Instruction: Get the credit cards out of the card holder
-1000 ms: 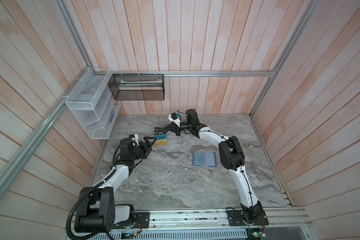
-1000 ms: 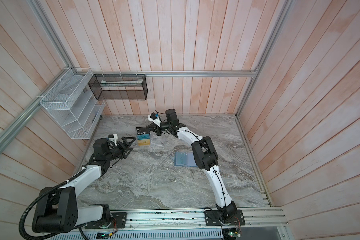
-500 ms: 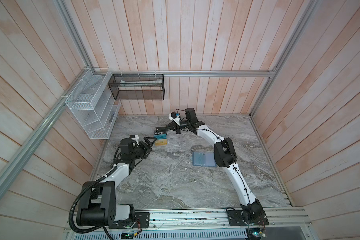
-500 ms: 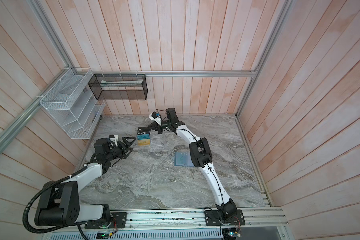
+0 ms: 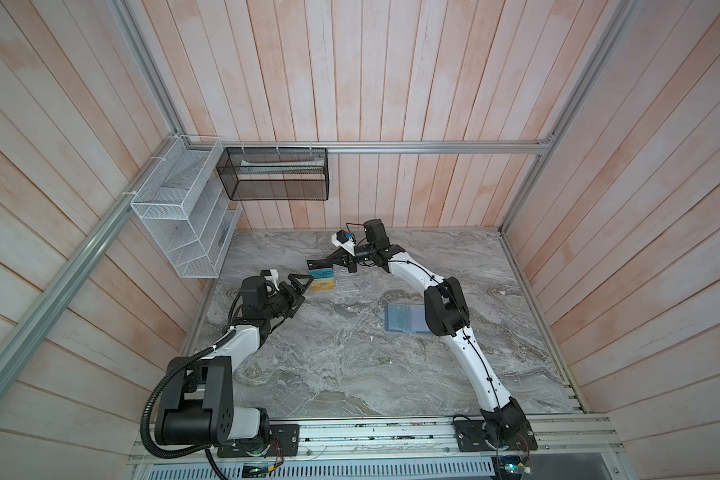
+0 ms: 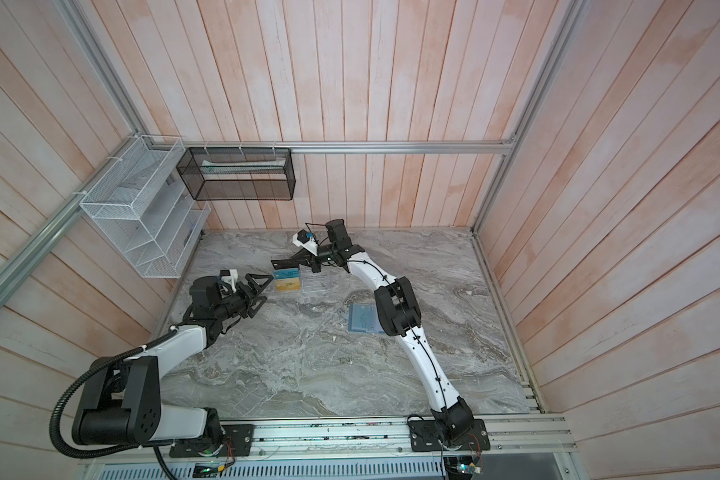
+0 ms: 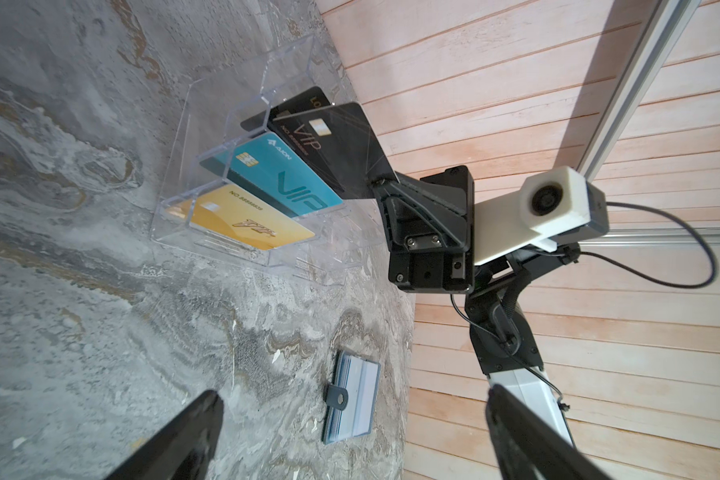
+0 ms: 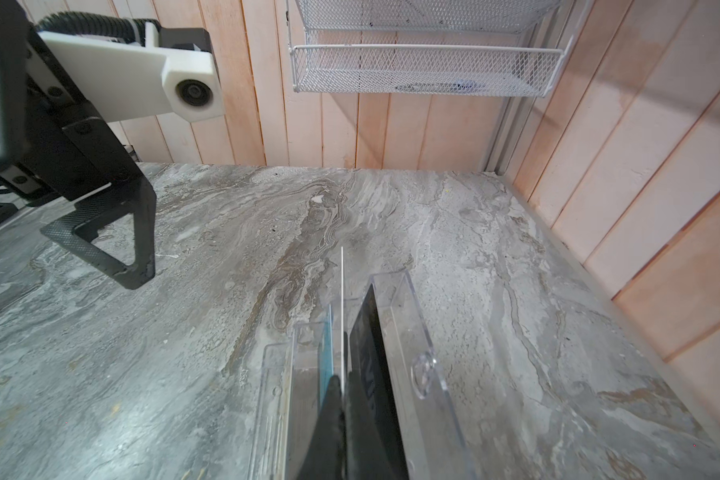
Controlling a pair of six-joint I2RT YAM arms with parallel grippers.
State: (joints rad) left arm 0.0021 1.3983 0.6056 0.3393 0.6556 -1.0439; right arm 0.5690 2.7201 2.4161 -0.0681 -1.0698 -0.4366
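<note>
My right gripper is shut on the edge of a dark card lettered "VIP". It holds the card over the clear rack, between the teal card and a black card. A gold card stands in the front slot. The slate-blue card holder lies flat on the table, partly under my right elbow. My left gripper hangs open and empty just left of the rack.
A white wire shelf hangs on the left wall and a black mesh basket on the back wall. The marble table is walled on three sides. My two grippers are close together at the rack.
My right arm's elbow has swung a little to the left, over the card holder's edge. The gripper with the dark card stays at the rack. The left arm has barely moved.
</note>
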